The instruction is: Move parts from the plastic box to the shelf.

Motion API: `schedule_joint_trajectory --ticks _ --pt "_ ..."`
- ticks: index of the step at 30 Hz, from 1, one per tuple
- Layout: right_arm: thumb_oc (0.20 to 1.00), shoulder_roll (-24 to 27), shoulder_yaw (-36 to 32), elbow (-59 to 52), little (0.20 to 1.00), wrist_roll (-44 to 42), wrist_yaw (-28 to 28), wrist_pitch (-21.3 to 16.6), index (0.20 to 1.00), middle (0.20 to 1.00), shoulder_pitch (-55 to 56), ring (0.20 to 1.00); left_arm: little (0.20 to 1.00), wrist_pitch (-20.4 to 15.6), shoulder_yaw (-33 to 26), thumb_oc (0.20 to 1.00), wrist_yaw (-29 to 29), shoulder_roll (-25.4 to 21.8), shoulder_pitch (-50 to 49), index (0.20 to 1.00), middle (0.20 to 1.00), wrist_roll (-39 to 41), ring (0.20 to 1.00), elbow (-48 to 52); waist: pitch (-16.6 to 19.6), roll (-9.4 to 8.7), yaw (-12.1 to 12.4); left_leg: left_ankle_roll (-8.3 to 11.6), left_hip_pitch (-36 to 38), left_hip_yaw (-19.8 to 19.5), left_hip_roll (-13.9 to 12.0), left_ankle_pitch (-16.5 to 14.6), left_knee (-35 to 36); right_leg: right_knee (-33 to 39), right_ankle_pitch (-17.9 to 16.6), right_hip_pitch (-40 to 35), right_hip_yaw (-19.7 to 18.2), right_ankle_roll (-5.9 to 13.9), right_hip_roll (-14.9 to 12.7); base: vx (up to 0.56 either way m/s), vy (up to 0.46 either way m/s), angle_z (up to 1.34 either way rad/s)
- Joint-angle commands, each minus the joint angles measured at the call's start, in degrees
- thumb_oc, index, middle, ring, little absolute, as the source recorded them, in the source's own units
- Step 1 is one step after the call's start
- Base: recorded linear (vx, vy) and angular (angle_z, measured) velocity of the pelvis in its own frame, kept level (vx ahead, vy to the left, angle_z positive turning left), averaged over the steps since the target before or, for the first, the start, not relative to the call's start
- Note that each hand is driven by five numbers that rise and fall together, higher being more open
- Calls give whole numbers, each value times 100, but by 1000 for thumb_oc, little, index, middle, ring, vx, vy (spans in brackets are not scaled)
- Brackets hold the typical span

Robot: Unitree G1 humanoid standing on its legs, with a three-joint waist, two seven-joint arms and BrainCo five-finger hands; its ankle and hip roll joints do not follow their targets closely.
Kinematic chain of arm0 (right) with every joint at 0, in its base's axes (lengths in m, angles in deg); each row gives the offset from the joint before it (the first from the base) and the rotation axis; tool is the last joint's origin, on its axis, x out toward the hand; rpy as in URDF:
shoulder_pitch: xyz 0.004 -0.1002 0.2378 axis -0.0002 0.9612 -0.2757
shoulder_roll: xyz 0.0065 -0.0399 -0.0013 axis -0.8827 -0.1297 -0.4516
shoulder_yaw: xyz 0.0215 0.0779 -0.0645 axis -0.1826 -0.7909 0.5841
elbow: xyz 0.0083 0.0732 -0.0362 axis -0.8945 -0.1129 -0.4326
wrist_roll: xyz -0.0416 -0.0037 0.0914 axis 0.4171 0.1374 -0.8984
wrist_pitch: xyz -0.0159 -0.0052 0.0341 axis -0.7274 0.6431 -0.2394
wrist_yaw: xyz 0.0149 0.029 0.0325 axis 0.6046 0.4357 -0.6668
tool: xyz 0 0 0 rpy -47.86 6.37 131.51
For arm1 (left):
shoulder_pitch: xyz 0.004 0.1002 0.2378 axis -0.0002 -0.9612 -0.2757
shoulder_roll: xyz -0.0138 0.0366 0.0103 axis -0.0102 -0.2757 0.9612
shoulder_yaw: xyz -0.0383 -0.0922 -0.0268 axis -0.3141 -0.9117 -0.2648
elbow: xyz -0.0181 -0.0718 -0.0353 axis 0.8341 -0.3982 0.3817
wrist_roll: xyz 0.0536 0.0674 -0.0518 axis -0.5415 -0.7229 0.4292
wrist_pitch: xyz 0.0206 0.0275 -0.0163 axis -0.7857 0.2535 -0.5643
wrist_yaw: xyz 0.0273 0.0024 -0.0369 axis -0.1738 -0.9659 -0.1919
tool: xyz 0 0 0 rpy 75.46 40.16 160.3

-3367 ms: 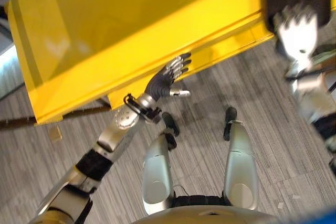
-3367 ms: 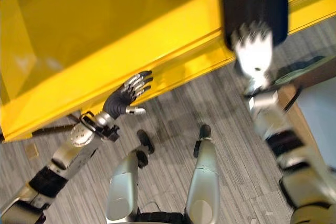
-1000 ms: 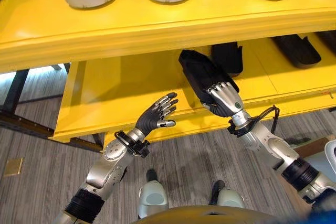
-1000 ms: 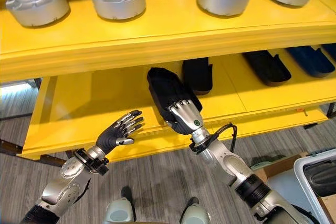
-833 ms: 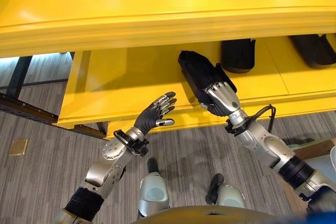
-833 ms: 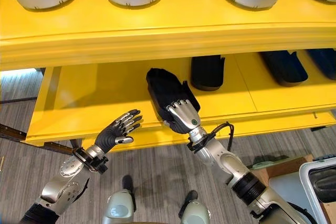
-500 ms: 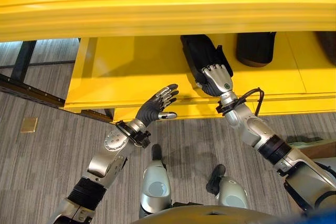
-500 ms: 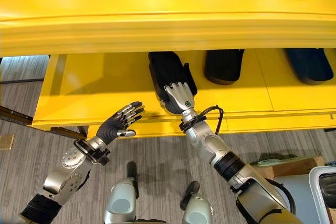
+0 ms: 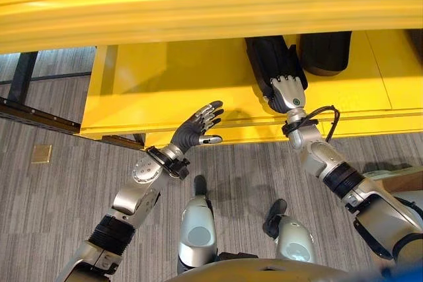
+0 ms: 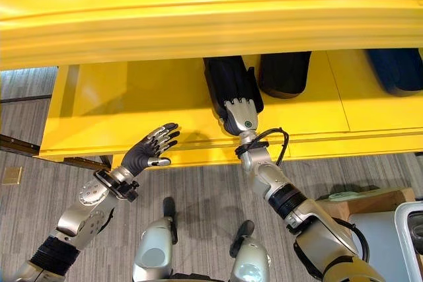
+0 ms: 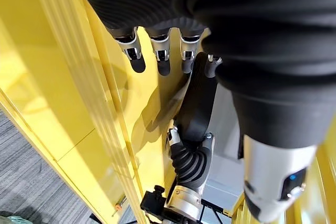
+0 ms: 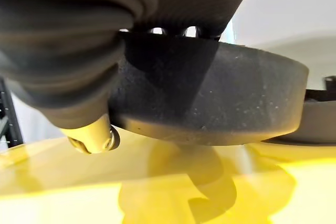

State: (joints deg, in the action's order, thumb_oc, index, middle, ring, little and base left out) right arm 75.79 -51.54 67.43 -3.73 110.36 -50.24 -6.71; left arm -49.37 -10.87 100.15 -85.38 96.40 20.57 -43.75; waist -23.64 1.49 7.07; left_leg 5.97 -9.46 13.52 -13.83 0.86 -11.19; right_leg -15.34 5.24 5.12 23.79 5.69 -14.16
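Grey plank flooring (image 9: 59, 189) lies beneath a yellow shelf (image 9: 165, 90). Left eye view: the right hand (image 9: 285, 94) grips the near end of a black part (image 9: 271, 57) lying on the lower shelf board, just beside a second black part (image 9: 325, 52). The left hand (image 9: 196, 127) hovers before the shelf edge, fingers spread, holding nothing. Left wrist view: the left hand's fingers (image 11: 135, 59) are straight and apart. Right wrist view: the thumb (image 12: 94, 137) sits under the black part, fingers over it, the part just above the yellow board.
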Motion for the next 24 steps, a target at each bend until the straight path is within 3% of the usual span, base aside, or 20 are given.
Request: schedule_joint_trajectory --ticks 1,6,24 --pt "200 -13 -190 -272 200 -229 240 82 200 200 -78 200 1000 -308 -67 1000 91 76 17 1000 1000 -91 1000 391 41 -49 -54 -306 126 441 233 -170 -107 -450 342 35 -575 -93 269 -42 14 -10" --pt "200 54 -271 -541 200 -104 115 -178 200 200 330 200 1000 -259 -143 1000 151 140 -94 1000 1000 -123 1000 437 81 -47 -165 -296 183 502 175 -177 -123 -504 359 44 -617 -84 225 -7 9 -5" --pt "200 206 -304 -1108 200 61 -43 -163 200 200 788 200 1000 -233 -200 1000 98 234 -242 1000 1000 -78 1000 523 140 -4 -330 -328 321 550 201 -245 -104 -595 423 74 -718 -72 189 5 7 -2"
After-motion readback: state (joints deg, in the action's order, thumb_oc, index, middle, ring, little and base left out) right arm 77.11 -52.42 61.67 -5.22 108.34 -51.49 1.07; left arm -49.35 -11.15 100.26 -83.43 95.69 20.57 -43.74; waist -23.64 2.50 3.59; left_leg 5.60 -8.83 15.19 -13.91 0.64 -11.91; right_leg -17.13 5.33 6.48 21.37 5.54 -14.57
